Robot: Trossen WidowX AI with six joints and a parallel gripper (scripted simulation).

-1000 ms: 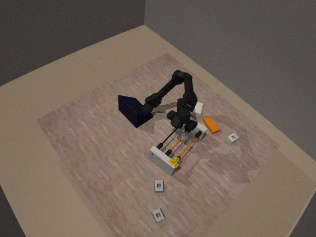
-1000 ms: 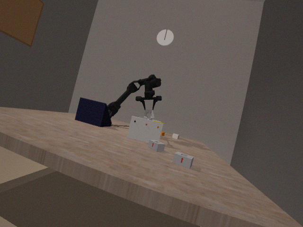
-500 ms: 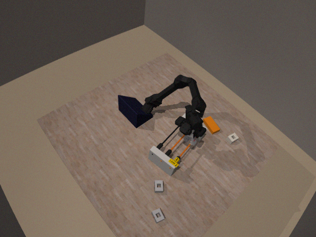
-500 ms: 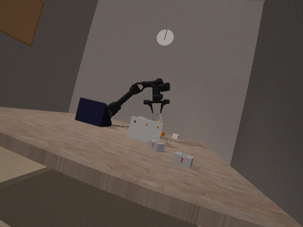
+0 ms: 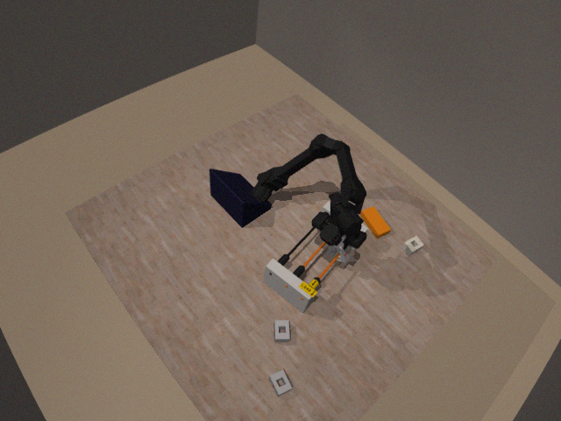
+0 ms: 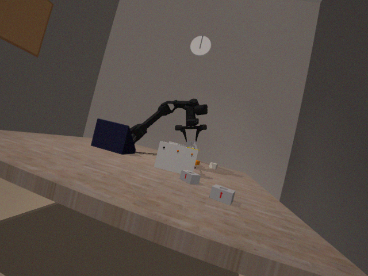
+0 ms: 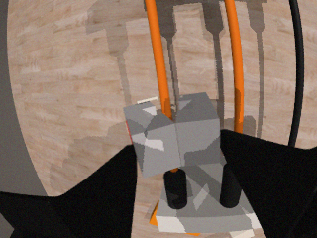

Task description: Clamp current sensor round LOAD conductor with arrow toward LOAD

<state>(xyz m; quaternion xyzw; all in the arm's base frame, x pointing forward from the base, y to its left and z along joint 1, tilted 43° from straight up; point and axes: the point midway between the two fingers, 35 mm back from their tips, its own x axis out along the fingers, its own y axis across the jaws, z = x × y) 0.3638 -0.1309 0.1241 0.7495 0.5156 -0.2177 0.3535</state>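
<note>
Setting: bare test room used as an electrical bench. Plain grey walls, beige floor, round wall clock, brown board on the wall at upper left. One wooden tabletop carries a white terminal block with three parallel conductors near its centre, and a dark blue wedge-shaped housing at the arm's base.

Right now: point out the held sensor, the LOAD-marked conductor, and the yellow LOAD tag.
sensor (image 7: 174,139), wrist view, grey top face.
LOAD conductor (image 7: 157,47), wrist view, orange mid-length.
LOAD tag (image 5: 308,287), top view, yellow face.
</note>
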